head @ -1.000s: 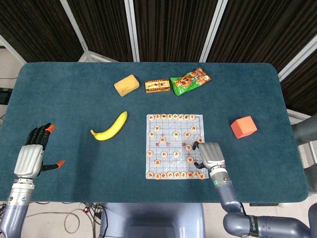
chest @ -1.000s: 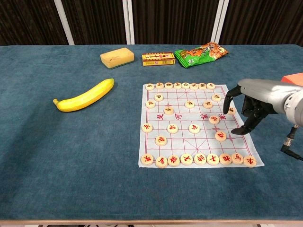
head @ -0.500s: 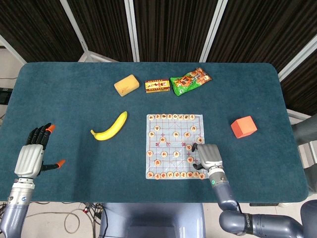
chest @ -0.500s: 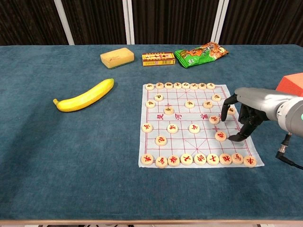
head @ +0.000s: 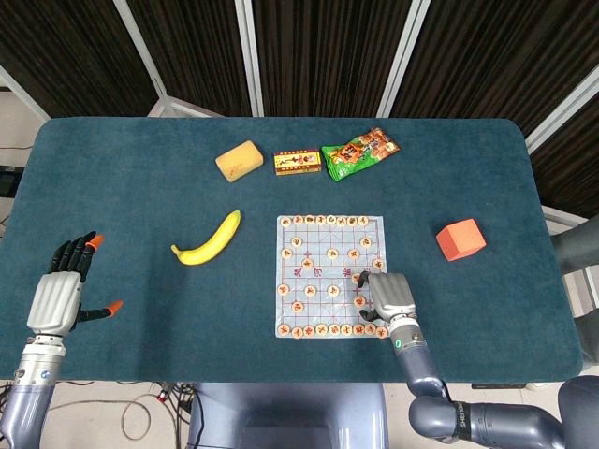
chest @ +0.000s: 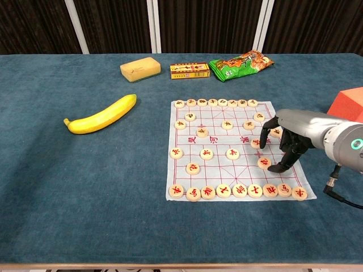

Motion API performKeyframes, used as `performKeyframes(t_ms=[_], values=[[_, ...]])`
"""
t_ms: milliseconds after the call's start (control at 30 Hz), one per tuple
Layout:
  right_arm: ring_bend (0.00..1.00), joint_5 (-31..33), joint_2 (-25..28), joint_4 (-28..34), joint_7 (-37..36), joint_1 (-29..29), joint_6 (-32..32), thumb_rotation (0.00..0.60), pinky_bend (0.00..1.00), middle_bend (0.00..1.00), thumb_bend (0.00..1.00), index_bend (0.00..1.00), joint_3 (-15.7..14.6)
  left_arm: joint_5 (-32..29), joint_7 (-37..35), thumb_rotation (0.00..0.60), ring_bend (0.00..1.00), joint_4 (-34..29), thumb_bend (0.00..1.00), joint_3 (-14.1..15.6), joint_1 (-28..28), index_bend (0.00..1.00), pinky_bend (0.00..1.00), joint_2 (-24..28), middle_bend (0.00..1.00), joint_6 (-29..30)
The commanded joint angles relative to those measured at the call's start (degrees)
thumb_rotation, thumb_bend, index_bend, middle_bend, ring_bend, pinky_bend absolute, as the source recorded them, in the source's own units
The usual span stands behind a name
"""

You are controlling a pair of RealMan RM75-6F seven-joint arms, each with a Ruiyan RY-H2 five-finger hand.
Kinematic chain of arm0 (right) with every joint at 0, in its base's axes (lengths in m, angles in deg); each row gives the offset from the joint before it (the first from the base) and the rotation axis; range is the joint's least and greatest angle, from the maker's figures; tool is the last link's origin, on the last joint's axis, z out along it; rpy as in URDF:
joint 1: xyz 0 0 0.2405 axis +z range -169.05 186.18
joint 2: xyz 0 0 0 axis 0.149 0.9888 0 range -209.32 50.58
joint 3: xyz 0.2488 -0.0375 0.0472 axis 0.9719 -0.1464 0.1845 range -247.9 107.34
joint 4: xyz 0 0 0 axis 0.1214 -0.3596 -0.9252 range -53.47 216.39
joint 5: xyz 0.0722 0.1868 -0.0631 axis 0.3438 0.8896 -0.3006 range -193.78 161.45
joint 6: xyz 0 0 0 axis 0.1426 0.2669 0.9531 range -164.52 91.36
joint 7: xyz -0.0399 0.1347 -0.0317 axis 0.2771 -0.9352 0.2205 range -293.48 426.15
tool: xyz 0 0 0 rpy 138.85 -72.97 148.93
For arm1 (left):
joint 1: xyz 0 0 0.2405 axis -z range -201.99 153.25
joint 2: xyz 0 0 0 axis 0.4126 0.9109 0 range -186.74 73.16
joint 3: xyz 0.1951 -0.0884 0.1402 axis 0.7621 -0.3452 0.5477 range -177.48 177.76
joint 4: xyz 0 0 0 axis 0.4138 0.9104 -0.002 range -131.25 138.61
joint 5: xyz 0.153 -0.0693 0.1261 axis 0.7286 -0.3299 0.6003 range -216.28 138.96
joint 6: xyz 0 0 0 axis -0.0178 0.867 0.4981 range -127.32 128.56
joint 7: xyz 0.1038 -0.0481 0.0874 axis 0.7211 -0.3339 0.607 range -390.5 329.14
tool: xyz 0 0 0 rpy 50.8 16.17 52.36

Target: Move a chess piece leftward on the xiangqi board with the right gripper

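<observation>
The xiangqi board is a white sheet with round wooden pieces, lying right of the table's centre; it also shows as the board in the head view. My right hand hangs over the board's right side with its fingers pointing down and apart. One fingertip stands by a piece, and the thumb tip is next to another piece, which lies flat on the sheet. From above, the right hand covers that corner. My left hand rests far left with fingers spread, holding nothing.
A banana lies left of the board. Along the far side are a yellow sponge, a small box and a green snack bag. An orange block sits right of my right hand.
My right hand has slid leftward over the board's right edge, bringing its fingertips beside two pieces. No piece has shifted. The left hand has stayed still.
</observation>
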Motion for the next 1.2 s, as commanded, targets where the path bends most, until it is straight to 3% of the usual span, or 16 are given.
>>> performKeyframes(t_ms=[33,1200], values=[[1.00,0.1,-0.3,-0.3,-0.2,0.1,-0.2,0.600,1.00,1.00,0.29,0.40,0.1,-0.1,0.0,0.600,0.00,0.0,0.00,-0.1,0.0,0.00,0.00,0.0,0.00,0.0],[1.00,1.6,-3.0,-3.4,-0.5,0.1,-0.5,0.600,1.00,1.00,0.35,0.50,0.2,-1.2,-0.7,0.600,0.00,-0.1,0.00,-0.6,0.2,0.00,0.00,0.1,0.00,-0.4]])
